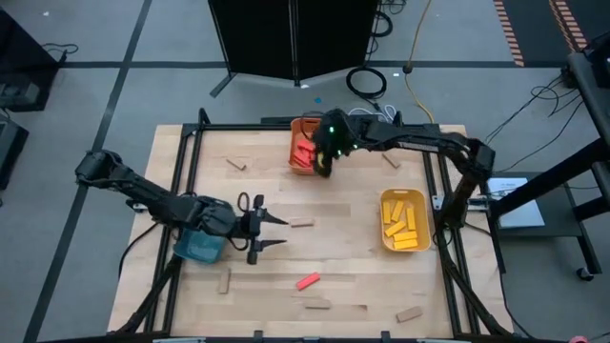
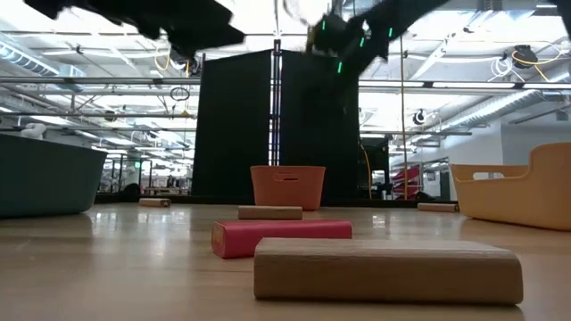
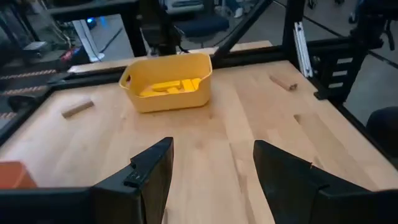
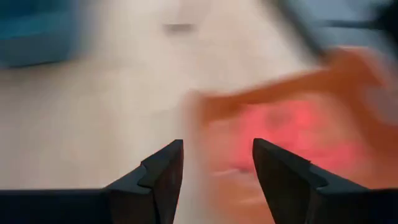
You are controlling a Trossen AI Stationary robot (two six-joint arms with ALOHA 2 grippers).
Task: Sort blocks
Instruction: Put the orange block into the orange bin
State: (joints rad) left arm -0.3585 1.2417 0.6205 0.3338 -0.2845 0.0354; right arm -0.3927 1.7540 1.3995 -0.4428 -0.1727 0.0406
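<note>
Red blocks (image 1: 304, 152) lie in the orange bin (image 1: 294, 134) at the table's far middle. My right gripper (image 1: 322, 164) hovers over that bin's near right corner, open, with nothing between its fingers (image 4: 217, 168). Yellow blocks (image 1: 402, 221) lie in the yellow bin (image 1: 404, 246) on the right. My left gripper (image 1: 272, 233) stands open above the table left of centre, close to a tan block (image 1: 301, 223) lying flat. A loose red block (image 1: 308, 281) lies flat near the front. The teal bin (image 1: 200, 248) sits under my left arm.
Loose tan blocks lie flat on the table: at the far left (image 1: 235, 164), far right (image 1: 391, 160), near left (image 1: 222, 279), front middle (image 1: 317, 305) and front right (image 1: 409, 312). A black frame rail (image 1: 443, 191) borders the table. Bare wood lies between the bins.
</note>
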